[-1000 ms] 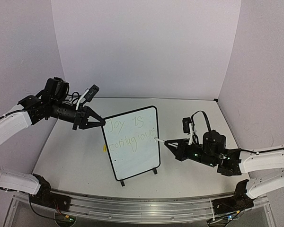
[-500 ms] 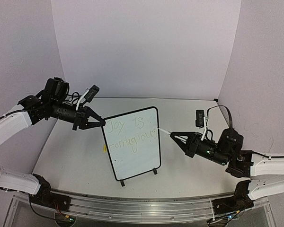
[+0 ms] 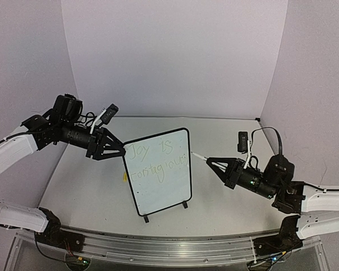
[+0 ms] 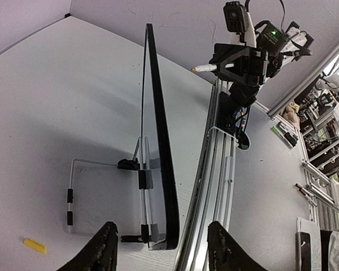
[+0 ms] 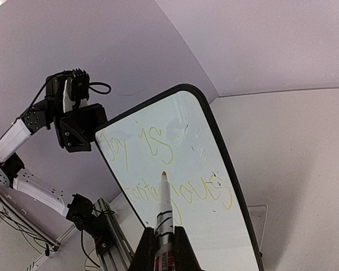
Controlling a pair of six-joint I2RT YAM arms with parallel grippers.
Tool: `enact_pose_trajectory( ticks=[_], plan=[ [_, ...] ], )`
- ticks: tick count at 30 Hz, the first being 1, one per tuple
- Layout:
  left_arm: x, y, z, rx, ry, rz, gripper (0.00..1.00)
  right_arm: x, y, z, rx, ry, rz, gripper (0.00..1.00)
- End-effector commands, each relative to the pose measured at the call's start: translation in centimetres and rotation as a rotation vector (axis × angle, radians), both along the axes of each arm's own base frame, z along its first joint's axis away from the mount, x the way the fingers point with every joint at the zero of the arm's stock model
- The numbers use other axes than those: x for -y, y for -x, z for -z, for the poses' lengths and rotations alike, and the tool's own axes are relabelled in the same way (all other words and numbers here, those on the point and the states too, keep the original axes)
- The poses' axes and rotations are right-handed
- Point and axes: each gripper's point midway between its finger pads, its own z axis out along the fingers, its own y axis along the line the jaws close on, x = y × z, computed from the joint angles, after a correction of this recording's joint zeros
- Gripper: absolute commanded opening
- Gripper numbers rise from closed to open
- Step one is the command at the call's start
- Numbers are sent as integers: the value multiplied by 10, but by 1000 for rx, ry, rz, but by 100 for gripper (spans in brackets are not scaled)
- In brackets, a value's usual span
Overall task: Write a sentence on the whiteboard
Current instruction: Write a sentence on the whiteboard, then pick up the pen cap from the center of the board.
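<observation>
Now the whiteboard (image 3: 158,189) is stood upright on the table (image 3: 226,130), with the sentence (image 3: 158,161) "Joy is contagious" written across its upper face. A marker (image 3: 199,157) is pinched in the right gripper (image 3: 214,164), its tip held just off the board's right edge. The left gripper (image 3: 121,151) is spread wide around the board's upper-left edge.

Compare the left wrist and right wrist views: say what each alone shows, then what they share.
Only the left wrist view shows the whiteboard edge-on and a yellow scrap on the table. Only the right wrist view shows the sentence on the board's face. Both show the board and the marker held in the right gripper.
</observation>
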Motion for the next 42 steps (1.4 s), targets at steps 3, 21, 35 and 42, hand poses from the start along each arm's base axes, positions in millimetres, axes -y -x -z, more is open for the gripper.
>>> enact_pose_trajectory(
  ticks=[3,21,35,42],
  plan=[
    [-4,11,-18,61,37,15,75,5,-2,-7,26,-22,24,0],
    [-102,-79,-56,130,-12,-905,97,16,-6,-6,38,38,77,0],
    [-80,-113,152,-370,-385,-1016,92,11,0,3,46,106,29,0],
    [-67,-118,203,-455,-477,-974,78,16,5,6,45,103,24,0]
  ],
)
